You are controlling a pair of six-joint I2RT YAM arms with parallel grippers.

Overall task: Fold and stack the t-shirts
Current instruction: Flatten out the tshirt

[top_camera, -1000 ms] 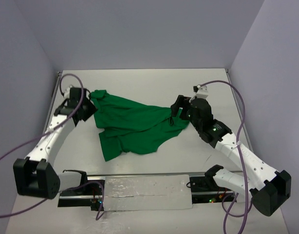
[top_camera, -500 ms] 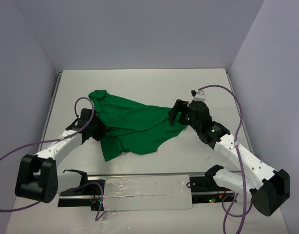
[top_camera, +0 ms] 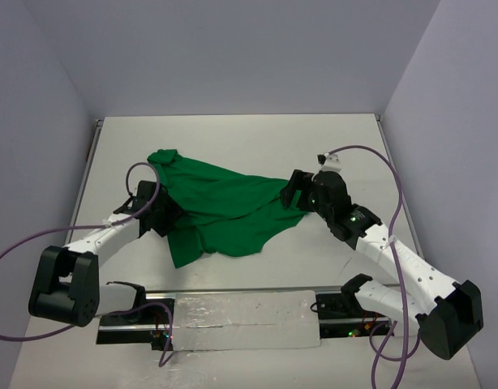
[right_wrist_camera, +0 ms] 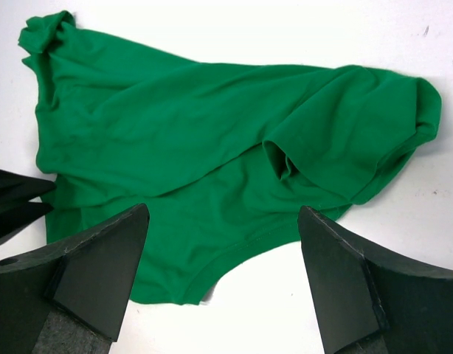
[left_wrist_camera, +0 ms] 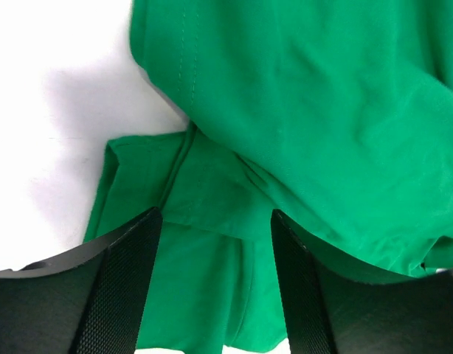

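The bright-green t-shirt [top_camera: 225,207] lies crumpled in the middle of the white table, bunched at its far left corner. It fills the left wrist view [left_wrist_camera: 300,125] and spreads across the right wrist view [right_wrist_camera: 197,147]. My left gripper [top_camera: 169,217] is open at the shirt's left edge, low over a fold of cloth that lies between its fingers [left_wrist_camera: 116,295]. My right gripper [top_camera: 291,190] is open and empty, held well above the shirt's right edge with its fingers [right_wrist_camera: 101,273] wide apart.
The white table [top_camera: 233,138] is walled by grey panels at the left, back and right. A metal rail with a white strip [top_camera: 241,316] runs along the near edge between the arm bases. Purple cables [top_camera: 371,150] loop off both arms.
My left gripper has come down and back from the shirt's far left corner to its left edge, nearer the front. My right gripper has come down slightly over the shirt.
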